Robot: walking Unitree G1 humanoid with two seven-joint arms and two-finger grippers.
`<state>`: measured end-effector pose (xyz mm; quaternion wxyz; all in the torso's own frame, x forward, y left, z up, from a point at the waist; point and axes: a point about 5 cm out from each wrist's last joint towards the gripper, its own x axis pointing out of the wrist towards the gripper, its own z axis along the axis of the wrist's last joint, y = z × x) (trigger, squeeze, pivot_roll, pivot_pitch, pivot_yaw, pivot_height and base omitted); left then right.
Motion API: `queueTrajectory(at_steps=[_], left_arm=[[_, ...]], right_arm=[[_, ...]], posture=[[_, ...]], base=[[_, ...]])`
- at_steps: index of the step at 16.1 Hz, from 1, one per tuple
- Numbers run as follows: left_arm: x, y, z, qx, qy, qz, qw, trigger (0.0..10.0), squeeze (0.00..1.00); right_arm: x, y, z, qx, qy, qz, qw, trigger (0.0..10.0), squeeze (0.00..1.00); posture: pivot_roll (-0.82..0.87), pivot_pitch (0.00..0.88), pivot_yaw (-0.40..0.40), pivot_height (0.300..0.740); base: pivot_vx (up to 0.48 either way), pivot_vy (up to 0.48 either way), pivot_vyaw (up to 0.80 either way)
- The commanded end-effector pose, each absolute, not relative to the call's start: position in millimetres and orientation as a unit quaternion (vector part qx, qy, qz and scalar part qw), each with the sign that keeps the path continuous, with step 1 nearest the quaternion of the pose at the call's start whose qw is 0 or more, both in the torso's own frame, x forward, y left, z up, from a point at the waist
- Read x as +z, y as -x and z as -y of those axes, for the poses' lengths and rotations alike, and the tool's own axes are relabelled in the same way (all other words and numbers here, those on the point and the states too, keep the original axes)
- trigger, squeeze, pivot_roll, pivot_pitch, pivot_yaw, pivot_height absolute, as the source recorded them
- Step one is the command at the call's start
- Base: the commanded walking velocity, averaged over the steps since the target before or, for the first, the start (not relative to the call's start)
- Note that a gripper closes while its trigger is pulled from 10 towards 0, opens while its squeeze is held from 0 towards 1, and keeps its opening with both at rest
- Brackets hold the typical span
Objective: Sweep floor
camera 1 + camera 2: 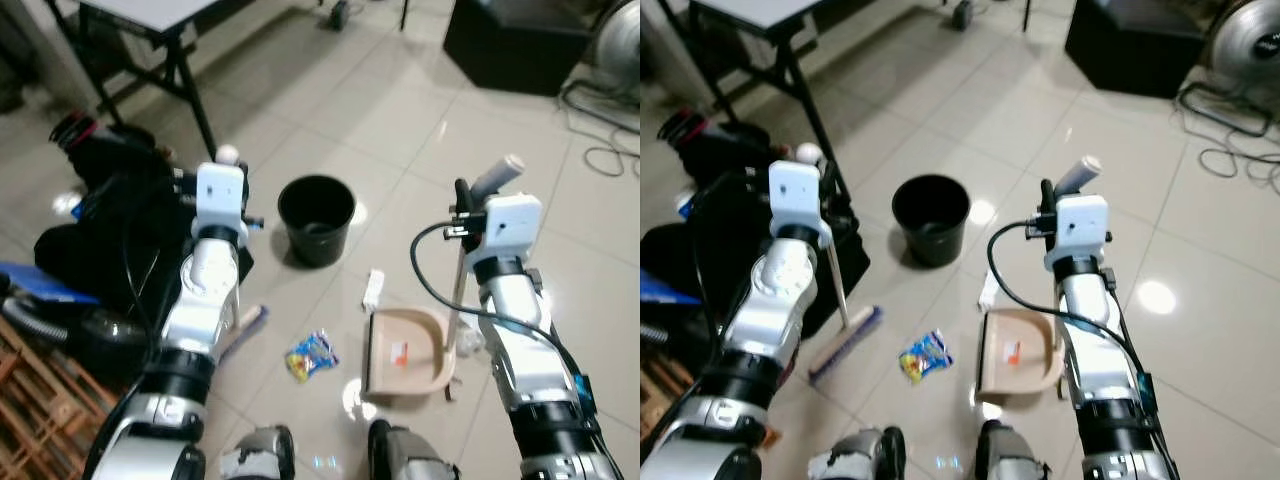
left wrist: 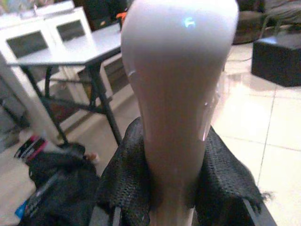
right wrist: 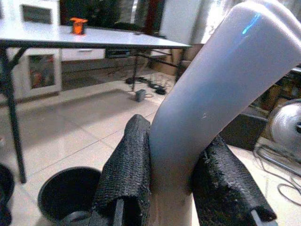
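left gripper (image 2: 171,197) pinching broom handle (image 1: 836,280), brush by wrapper | right gripper (image 3: 171,188) clamping dustpan handle (image 3: 221,89), dustpan (image 1: 1015,362) lower center facing candy wrapper (image 1: 924,355) to catch it, I guess

No text, brand, number or sign can be read anywhere. The colourful wrapper (image 1: 311,355) on the floor carries printing too small and blurred to make out, and the orange-and-white mark inside the dustpan (image 1: 405,352) is likewise illegible.
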<state>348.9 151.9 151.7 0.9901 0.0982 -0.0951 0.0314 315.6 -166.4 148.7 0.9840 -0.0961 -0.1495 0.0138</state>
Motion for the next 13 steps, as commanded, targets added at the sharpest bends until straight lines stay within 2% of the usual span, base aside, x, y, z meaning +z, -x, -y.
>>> queueTrajectory(at_steps=[1,4,7,10,13], left_arm=[[158,-348,-154,0.043,-0.112,0.125,0.985,10.0,0.00],[157,-348,-158,0.069,-0.119,0.140,0.981,10.0,0.00],[149,-350,-157,0.087,-0.099,0.145,0.981,10.0,0.00],[144,-353,-150,0.090,-0.078,0.142,0.983,10.0,0.00],[141,-353,-142,0.078,-0.064,0.150,0.984,10.0,0.00]], right_arm=[[156,-319,161,0.024,0.103,0.173,0.979,10.0,0.00],[153,-326,143,0.053,0.101,0.181,0.977,10.0,0.00],[145,-333,119,0.091,0.157,0.182,0.966,10.0,0.00],[142,-335,107,0.073,0.169,0.189,0.964,10.0,0.00],[139,-330,95,0.048,0.134,0.197,0.970,10.0,0.00]], posture=[[0.03,0.305,0.016,0.740],[0.05,0.342,0.005,0.740],[0.05,0.364,0.017,0.740],[0.05,0.369,0.037,0.740],[0.04,0.377,0.046,0.740]], base=[[0.000,0.000,0.00],[0.000,0.000,0.00],[0.000,0.000,0.00],[0.000,0.000,0.00],[0.000,0.000,0.00]])
